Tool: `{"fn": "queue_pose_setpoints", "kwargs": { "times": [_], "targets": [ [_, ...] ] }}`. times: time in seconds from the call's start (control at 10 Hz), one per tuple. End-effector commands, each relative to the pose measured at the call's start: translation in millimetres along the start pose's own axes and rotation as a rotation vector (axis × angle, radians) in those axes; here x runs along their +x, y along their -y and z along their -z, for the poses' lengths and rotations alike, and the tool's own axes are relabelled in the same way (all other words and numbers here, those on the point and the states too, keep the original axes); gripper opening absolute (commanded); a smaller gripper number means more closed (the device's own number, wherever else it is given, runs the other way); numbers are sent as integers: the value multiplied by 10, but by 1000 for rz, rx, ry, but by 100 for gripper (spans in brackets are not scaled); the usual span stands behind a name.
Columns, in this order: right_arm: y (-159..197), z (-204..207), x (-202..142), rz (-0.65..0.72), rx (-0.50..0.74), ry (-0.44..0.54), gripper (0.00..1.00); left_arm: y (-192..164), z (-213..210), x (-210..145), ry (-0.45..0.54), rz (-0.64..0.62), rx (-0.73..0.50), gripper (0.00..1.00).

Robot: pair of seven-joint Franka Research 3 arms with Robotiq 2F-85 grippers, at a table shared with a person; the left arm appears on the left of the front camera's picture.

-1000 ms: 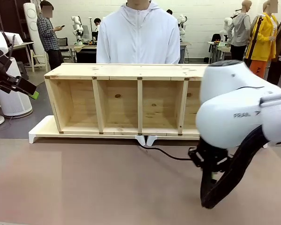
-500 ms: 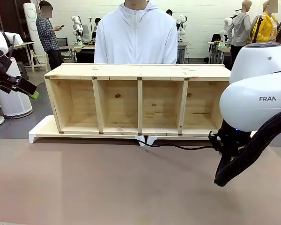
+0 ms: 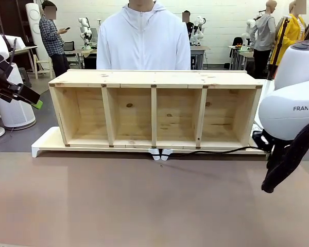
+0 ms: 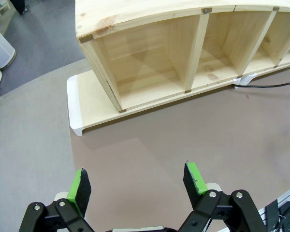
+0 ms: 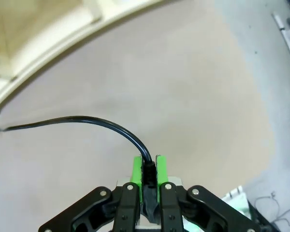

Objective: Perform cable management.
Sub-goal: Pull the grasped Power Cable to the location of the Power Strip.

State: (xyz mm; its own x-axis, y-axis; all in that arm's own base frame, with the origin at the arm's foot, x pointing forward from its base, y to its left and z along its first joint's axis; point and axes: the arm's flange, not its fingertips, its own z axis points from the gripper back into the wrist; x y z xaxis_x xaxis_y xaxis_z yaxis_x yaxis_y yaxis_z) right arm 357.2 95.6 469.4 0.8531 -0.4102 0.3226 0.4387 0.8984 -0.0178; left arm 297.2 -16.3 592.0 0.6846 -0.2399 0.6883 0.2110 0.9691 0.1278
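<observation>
The thin black cable [image 3: 211, 152] comes out from under the white feet at the middle of the wooden shelf [image 3: 154, 78] and runs right along the front of the shelf's base. Its far end sits in my right gripper [image 3: 261, 140] at the shelf's right end. In the right wrist view the right gripper [image 5: 147, 166] is shut on the cable's black end, and the cable [image 5: 82, 119] arcs away to the left over the brown table. My left gripper [image 4: 137, 180] hangs open and empty above the table's left side, seen at the far left edge as left gripper [image 3: 31, 99]. The cable [image 4: 268, 86] shows by the shelf's base.
The four-compartment shelf stands on a white base [image 3: 44, 141] across the table's far half. A person in a white hoodie [image 3: 142, 41] stands behind it. The brown table [image 3: 123, 200] lies open in front. The right arm's thick black hose [image 3: 288, 162] dangles near the table's right edge.
My right arm has swung to the right with the cable end in its grip, drawing the cable out straight along the shelf's base. The left arm has stayed still.
</observation>
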Motion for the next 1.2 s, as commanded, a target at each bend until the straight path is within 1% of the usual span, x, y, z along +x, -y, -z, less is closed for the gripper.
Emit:
{"fn": "queue_pose_setpoints", "kwargs": {
  "times": [0.0, 0.1, 0.2, 0.4, 0.6, 0.7, 1.1],
  "targets": [
    [107, 59, 237, 46, 0, 127, 14, -3, 14, 16, 11, -3, 4, 100],
    [118, 92, 388, 72, 10, 187, 14, -3, 14, 16, 11, -3, 4, 100],
    [120, 122, 506, 104, 28, 226, 14, -3, 14, 16, 11, -3, 4, 100],
    [122, 200, 674, 150, 16, 254, 14, -3, 14, 16, 11, -3, 4, 100],
    [122, 215, 695, 188, 1, 290, 14, -3, 14, 16, 11, -3, 4, 100],
    [228, 142, 642, 126, 49, 227, 14, -3, 14, 16, 11, -3, 4, 100],
    [228, 142, 642, 126, 49, 227, 14, -3, 14, 16, 11, -3, 4, 100]
  ]
}}
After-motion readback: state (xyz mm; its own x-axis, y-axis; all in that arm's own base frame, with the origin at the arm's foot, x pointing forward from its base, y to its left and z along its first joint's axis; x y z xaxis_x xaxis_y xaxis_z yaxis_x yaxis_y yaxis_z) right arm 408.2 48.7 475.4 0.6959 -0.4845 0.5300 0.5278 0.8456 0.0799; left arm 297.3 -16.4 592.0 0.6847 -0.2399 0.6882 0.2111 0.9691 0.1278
